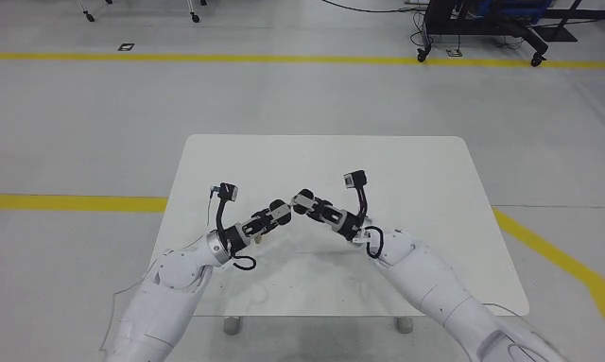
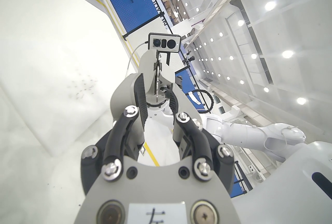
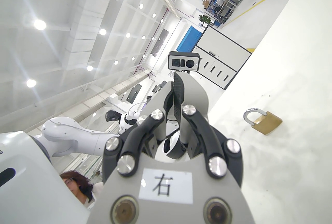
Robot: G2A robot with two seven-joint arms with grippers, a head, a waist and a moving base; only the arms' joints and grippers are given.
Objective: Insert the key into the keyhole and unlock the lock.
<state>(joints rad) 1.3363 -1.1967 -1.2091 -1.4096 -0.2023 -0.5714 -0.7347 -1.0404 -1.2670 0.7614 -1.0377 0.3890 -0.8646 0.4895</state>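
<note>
**Brass lock untouched, key in the air**

Brass lock (image 3: 263, 120) lies flat on the white surface (image 3: 298, 53), under the left gripper, with nothing touching it. Shackle (image 3: 251, 114) looks seated, so I'd call it locked.

Key (image 2: 157, 74) is off the surface, between the two arms at mid-table. Right jaws are clenched, pads (image 3: 178, 95) pressed together, and the key appears pinched in them. Left jaws are spread, one pad either side of the key, no contact that I can see. Reads like a handover or regrip, not insertion.

Done: key is picked up. Left: line the blade up with the keyhole, insert, turn, pop the shackle. Can't see the keyhole side.

Materials: lock body is a blocky brushed-brass slab with rounded corners. Shackle is a bright steel U. Key is thin, flat, silvery metal, notched along one edge. Pads are black ribbed rubber on smooth grey fingers (image 3: 197, 97). Surface is matt white, lightly scuffed.
</note>
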